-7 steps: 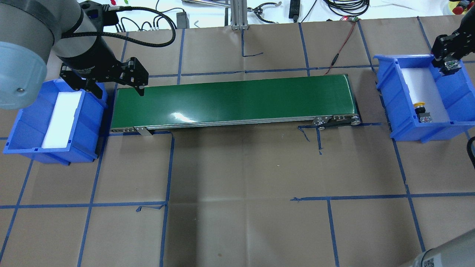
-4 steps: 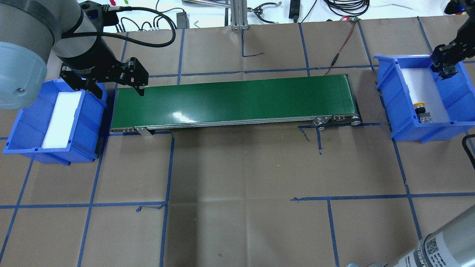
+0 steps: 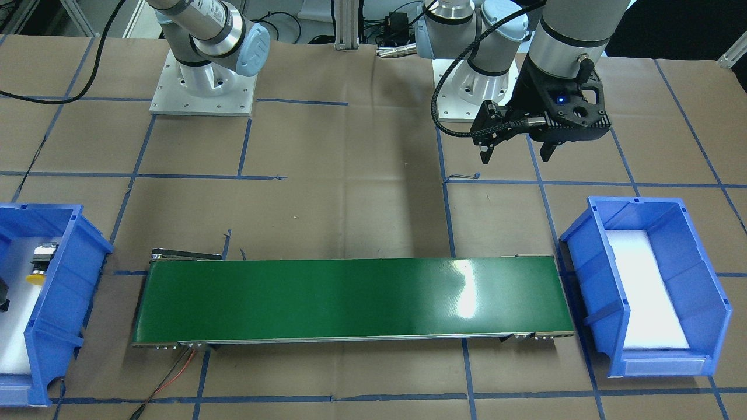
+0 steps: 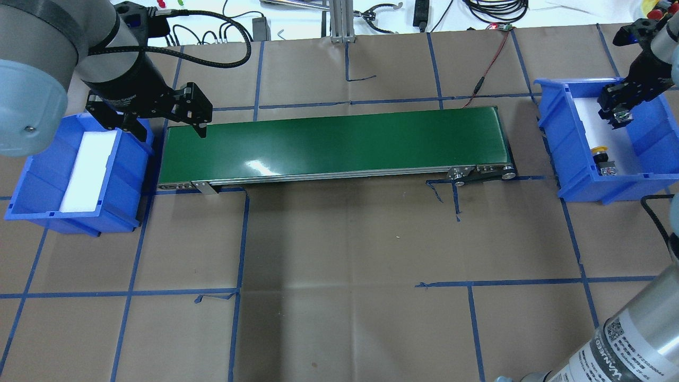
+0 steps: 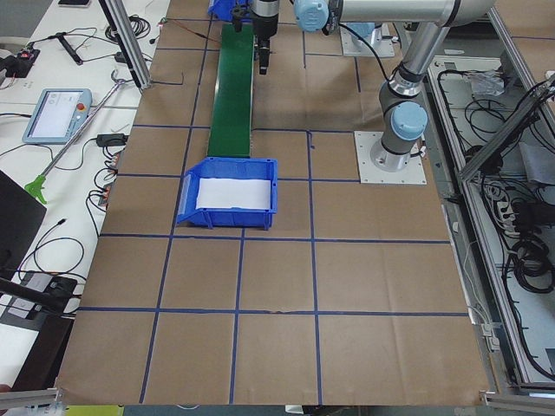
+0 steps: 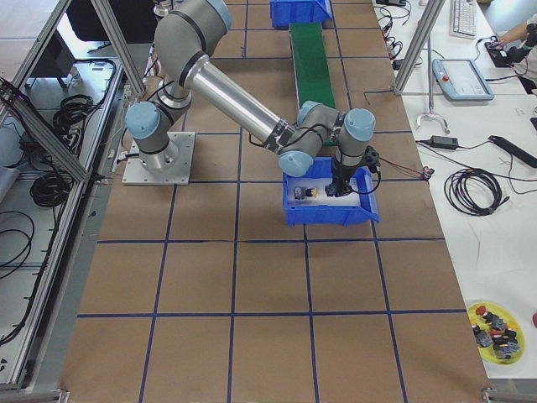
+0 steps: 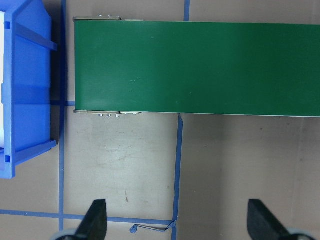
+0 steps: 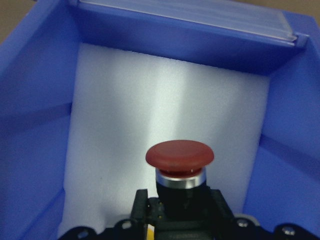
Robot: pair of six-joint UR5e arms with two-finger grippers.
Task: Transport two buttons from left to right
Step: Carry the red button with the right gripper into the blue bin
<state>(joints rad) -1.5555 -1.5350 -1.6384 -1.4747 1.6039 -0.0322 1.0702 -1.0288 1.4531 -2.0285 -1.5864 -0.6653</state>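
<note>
since the earlier overhead frames the right hand [image 4: 617,110] has shifted from the outer wall of the right bin [image 4: 658,132] inward, over its white foam liner [image 4: 586,114]; the left hand [image 4: 171,123] has not moved. right hand: closed narrowly on the black body of the red button [image 8: 180,159], with the cap pointing sideways, toward the end wall of the bin farther from the robot. whether the button touches the foam cannot be told. yellow button [image 4: 601,155]: lying on the foam at the end of the same bin nearer the robot, apart from the right hand. left hand: fingers [image 7: 96,220] spread wide, holding nothing, raised above the tabletop [image 4: 345,254] on the robot's side of the green conveyor belt [image 4: 334,142], by its left end. left bin [image 4: 32,196]: standing just beyond that end of the belt, lined with white foam.
</note>
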